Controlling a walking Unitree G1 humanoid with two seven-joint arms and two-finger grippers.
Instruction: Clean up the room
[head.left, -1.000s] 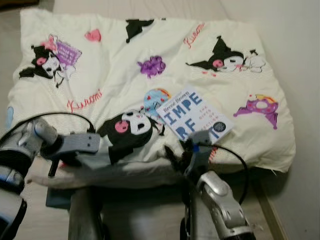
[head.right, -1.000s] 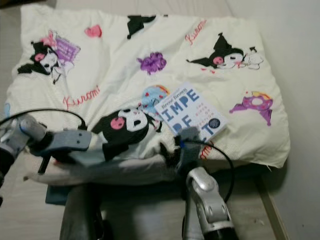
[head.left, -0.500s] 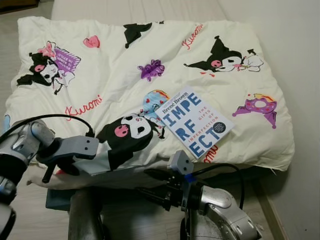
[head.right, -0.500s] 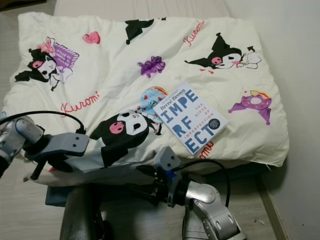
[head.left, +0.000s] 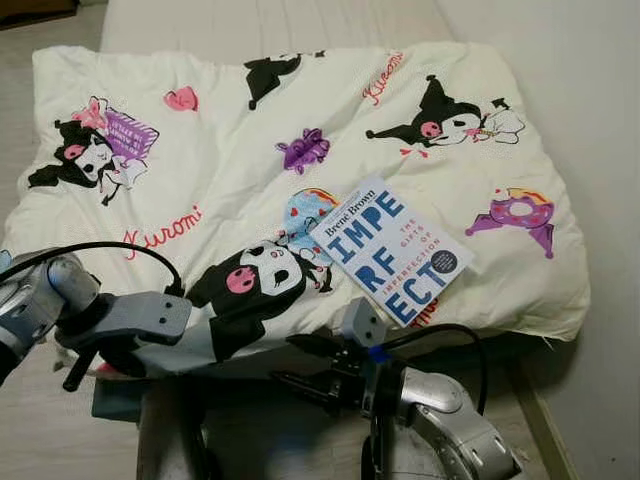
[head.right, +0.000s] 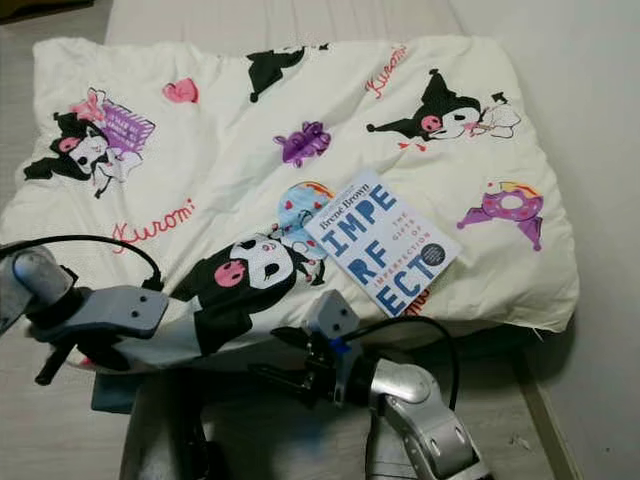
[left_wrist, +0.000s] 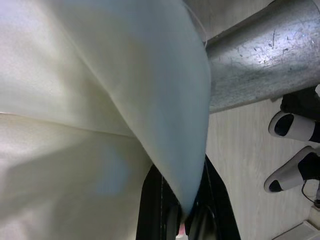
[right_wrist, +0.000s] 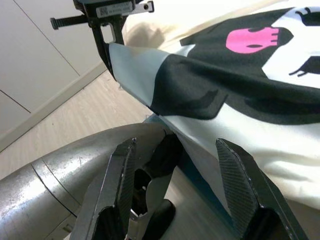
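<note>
Gripping the quilt's (head.left: 300, 150) near hem, the left gripper (right_wrist: 107, 37) pinches the fabric; the right gripper (head.left: 305, 365) gapes wide just below that same edge, further right along it. The book (head.left: 390, 250) lies flat above, nearer the right arm.

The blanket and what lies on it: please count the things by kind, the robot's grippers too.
Blanket: 1, cream with cartoon prints
Book: 1, lying on the blanket
Grippers: 2; the left gripper is shut on the blanket's near edge, the right gripper is open below that edge
Total: 4
</note>
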